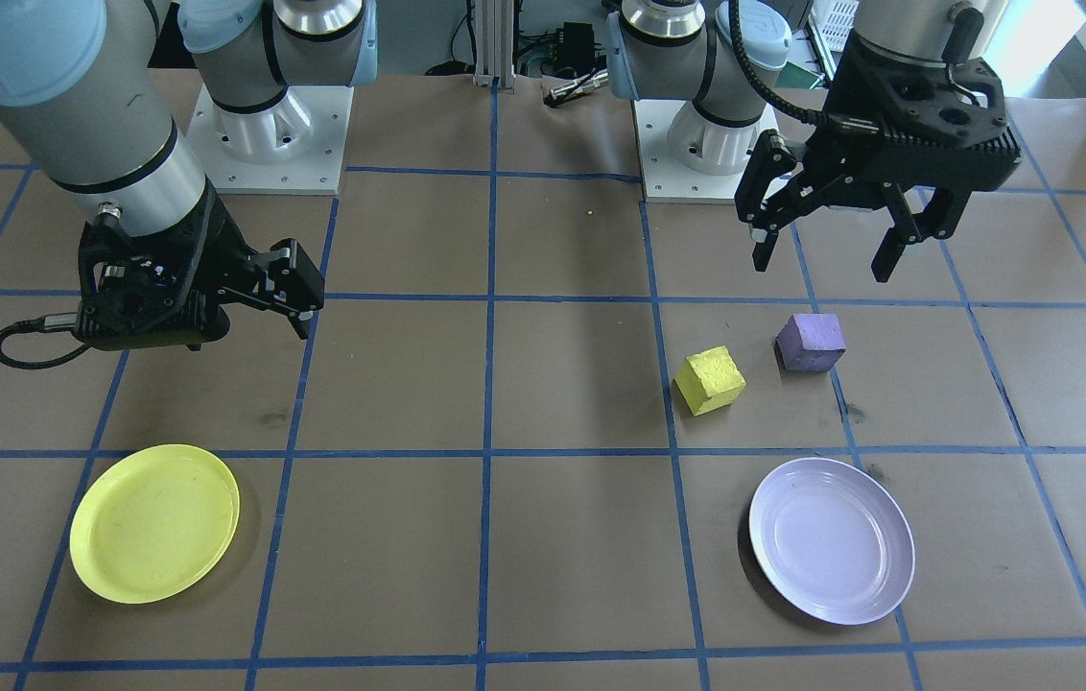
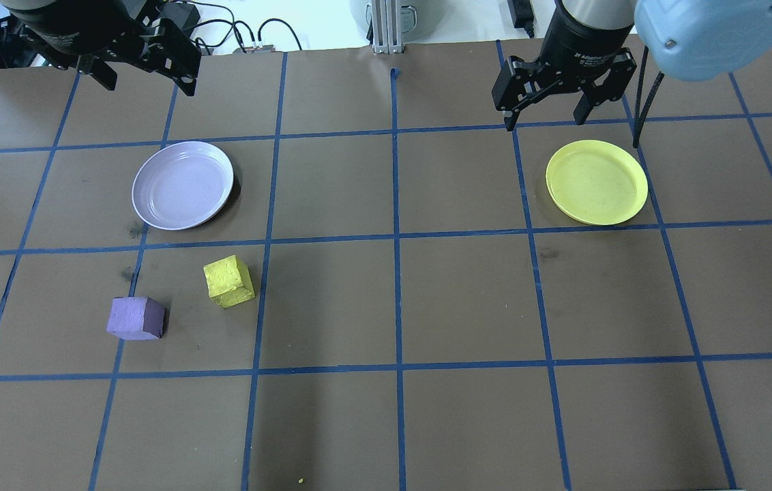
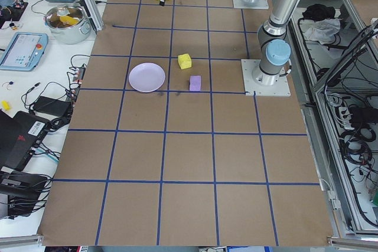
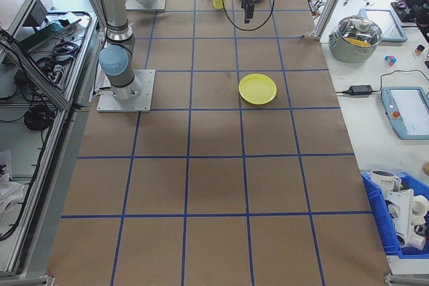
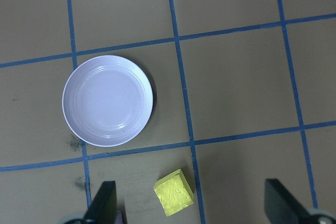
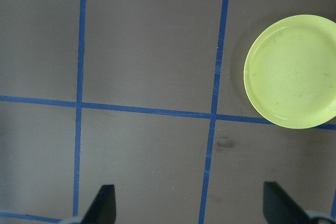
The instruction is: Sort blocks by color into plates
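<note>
The left wrist camera looked straight down on the lavender plate (image 5: pixel 107 100) and the yellow block (image 5: pixel 174 192), with only a sliver of the purple block at its lower edge beside one fingertip; the front-facing view gave that purple block (image 1: pixel 810 342) whole, just beside the yellow one but apart from it, both lying on the table between the robot's base and the lavender plate. That same view showed the left gripper (image 1: pixel 826 251) hanging above the blocks with its fingers spread wide and nothing between them. The right gripper (image 2: pixel 545 116) hovered at the far side of the yellow plate (image 2: pixel 597 181), likewise spread and empty; its own wrist camera caught the plate at the upper right and bare surface elsewhere. Both plates held nothing. The table (image 2: pixel 393 300) was covered in brown paper (image 1: pixel 562 547) ruled into squares by blue tape (image 2: pixel 396 239). Only the side views showed the surroundings: a steel pot (image 3: pixel 66 20) and tablet-like pendants (image 3: pixel 21 49) on a bench, cables (image 3: pixel 47 107), and a blue bin (image 4: pixel 395 216) of white parts.
</note>
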Robot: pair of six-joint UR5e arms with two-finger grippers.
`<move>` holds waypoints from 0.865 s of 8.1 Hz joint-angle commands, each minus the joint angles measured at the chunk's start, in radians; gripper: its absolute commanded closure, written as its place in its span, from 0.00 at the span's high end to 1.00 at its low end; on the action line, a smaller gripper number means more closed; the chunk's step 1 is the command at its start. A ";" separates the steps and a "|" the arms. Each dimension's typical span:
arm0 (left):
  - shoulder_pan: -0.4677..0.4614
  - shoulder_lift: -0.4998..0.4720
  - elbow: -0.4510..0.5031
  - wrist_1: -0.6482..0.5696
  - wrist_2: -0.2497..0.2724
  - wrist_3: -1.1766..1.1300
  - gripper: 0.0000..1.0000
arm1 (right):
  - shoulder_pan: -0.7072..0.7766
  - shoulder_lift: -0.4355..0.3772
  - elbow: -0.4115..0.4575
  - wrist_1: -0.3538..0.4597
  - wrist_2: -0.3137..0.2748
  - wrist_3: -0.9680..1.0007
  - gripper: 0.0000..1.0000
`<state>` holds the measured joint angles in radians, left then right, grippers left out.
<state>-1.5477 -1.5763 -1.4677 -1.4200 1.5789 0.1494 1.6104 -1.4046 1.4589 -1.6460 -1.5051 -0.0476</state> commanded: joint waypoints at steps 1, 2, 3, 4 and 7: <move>0.000 0.004 0.000 0.000 0.000 -0.001 1.00 | 0.000 0.004 0.001 0.000 -0.001 -0.002 1.00; 0.000 0.006 0.000 0.000 0.001 -0.001 1.00 | 0.000 0.004 0.001 0.000 -0.003 -0.002 1.00; 0.001 0.009 0.000 0.000 0.001 -0.001 1.00 | 0.000 0.004 0.001 0.000 -0.001 -0.002 1.00; 0.001 0.007 0.000 0.000 0.001 -0.001 1.00 | 0.000 0.004 0.001 0.000 -0.003 -0.002 1.00; 0.038 0.047 0.012 -0.073 0.015 0.013 1.00 | 0.000 0.004 0.001 0.000 -0.004 0.002 1.00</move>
<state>-1.5341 -1.5618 -1.4667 -1.4232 1.5867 0.1632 1.6107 -1.4006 1.4603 -1.6460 -1.5090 -0.0478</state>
